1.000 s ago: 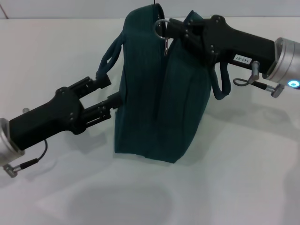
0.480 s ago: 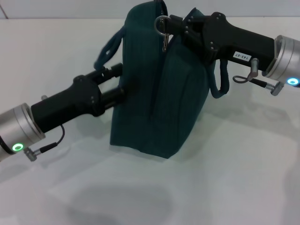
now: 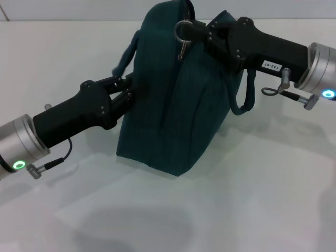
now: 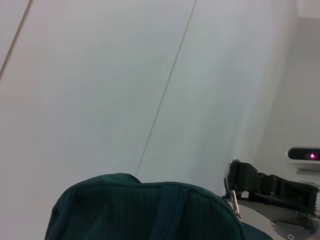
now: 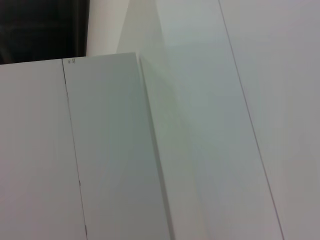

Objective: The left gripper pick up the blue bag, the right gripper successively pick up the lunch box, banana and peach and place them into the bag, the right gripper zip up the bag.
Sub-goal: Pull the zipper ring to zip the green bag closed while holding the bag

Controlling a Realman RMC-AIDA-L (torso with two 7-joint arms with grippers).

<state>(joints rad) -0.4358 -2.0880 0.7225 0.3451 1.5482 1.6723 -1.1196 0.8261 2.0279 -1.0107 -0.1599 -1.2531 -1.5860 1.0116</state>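
Observation:
The blue bag (image 3: 173,105) stands on the white table (image 3: 252,199), leaning to the right at the top. My right gripper (image 3: 195,32) is at the bag's top edge, shut on the zipper pull, whose metal ring (image 3: 181,29) sticks out beside it. My left gripper (image 3: 125,92) presses against the bag's left side, just below one loop handle (image 3: 126,55). The other handle (image 3: 242,102) hangs at the right. The left wrist view shows the bag's top (image 4: 115,210) and the right gripper (image 4: 239,184) with the ring. The lunch box, banana and peach are not in view.
The white table spreads in front of and around the bag. The right wrist view shows white wall panels (image 5: 100,150) and a dark area at the top left. Cables hang under both arms' wrists (image 3: 52,163).
My left arm has swung in against the bag's left side. The bag's bottom has slid left and the bag leans more. The right gripper has stayed at the zipper.

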